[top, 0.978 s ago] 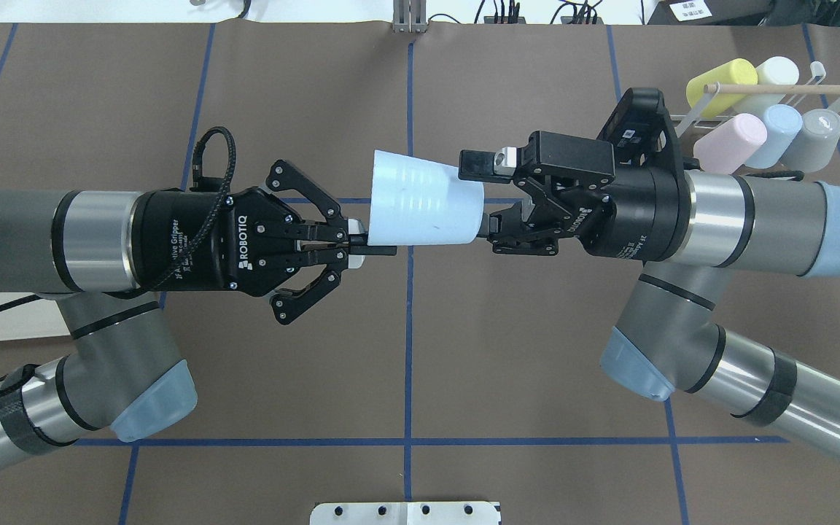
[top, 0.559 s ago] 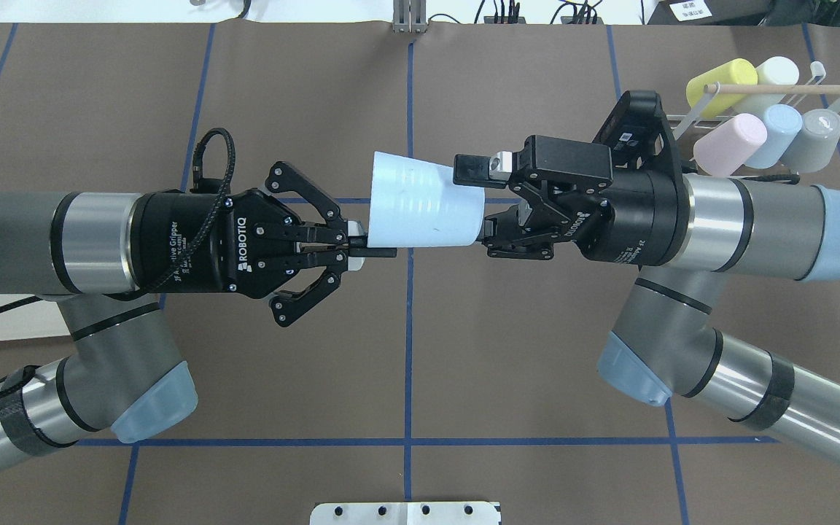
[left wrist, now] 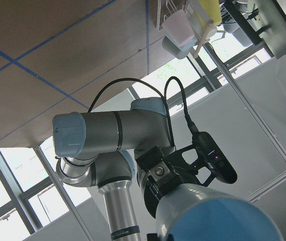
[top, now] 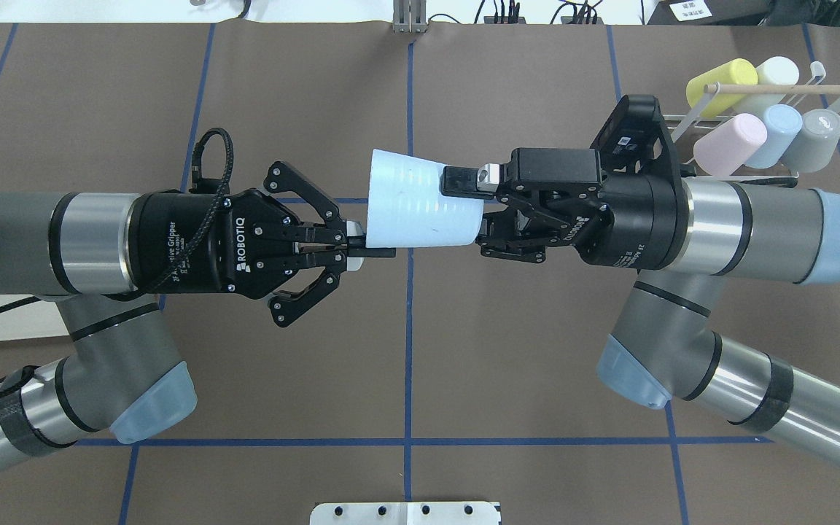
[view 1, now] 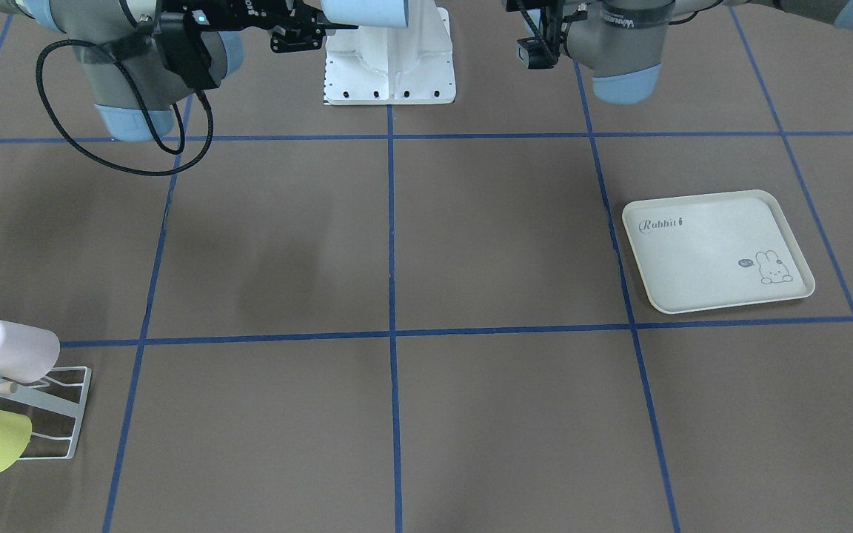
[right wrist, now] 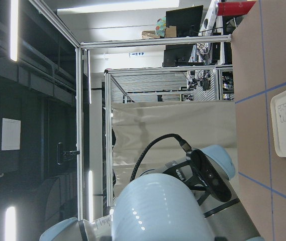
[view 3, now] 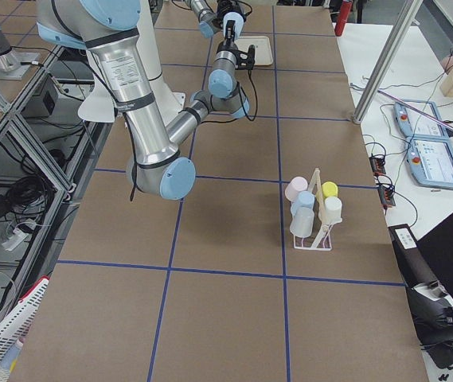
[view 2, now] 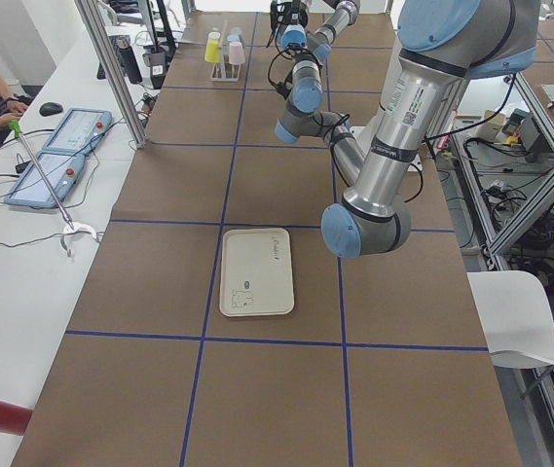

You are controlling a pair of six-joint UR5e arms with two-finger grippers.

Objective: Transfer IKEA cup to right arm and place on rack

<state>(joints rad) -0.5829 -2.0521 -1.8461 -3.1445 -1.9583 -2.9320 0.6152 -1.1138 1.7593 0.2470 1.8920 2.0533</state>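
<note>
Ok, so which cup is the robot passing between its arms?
Find the middle of the brown table, where the two grey arms meet head-on. Held sideways in the air between the left gripper and the right gripper is a pale blue cup. It is the only cup off the white rack in the far right corner, where the others sit.

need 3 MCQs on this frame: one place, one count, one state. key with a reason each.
1. Where does the rack stand?
A) far right corner of the table
B) table centre
C) near left corner
2. How many cups sit on it?
A) three
B) five
C) seven
3. The left hand is:
A) open and empty
B) shut on the rim of the pale-blue cup
C) resting on the table
Key: 1 A, the overhead view shows it far right. 2 B, yellow, white, pink, blue, grey. 3 B, its fingers pinch the rim in midair.
</note>
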